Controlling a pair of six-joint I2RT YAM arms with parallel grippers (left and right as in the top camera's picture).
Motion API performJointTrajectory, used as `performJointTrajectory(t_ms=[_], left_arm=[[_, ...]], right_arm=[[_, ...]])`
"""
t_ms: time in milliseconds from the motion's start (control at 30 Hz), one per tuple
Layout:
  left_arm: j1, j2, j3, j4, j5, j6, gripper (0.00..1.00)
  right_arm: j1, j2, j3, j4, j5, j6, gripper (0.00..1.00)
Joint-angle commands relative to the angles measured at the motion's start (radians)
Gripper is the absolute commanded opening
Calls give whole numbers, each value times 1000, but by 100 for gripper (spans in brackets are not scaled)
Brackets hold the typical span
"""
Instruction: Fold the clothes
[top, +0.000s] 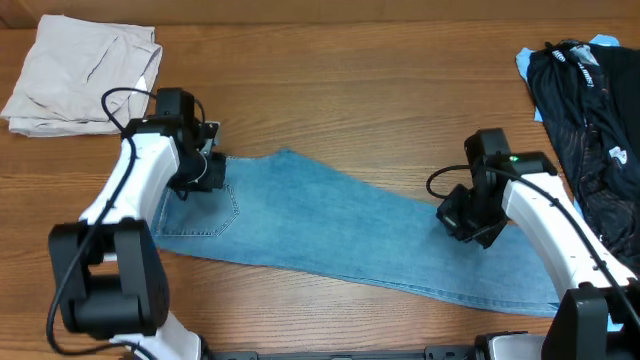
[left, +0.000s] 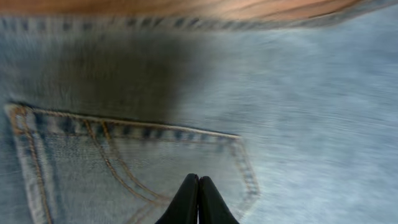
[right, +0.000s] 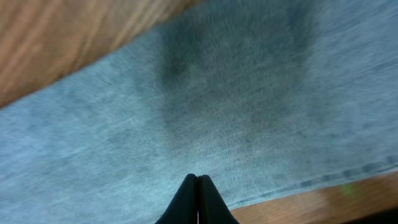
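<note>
The left tool hangs over the waist end of the jeans near a back pocket. The right tool hangs over the leg end, and both have their fingers pressed together with no denim seen between them. The jeans lie flat on the surface, slanting from centre left to lower right, apparently halved leg on leg with the crosswise folds left to do. No container is in view; a folded beige cloth lies upper left and a dark garment upper right.
</note>
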Motion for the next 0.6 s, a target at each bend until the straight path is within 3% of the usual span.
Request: performJointTrajectory(t_ms=[0,567], left_arm=[[35,61,21,0,-11,-41,4],[167,249,20,5,45,-60,4]], right_arm=[[-3,-4,-53,28,-34,20,4],[-3,38,-195,251,-92,46,4]])
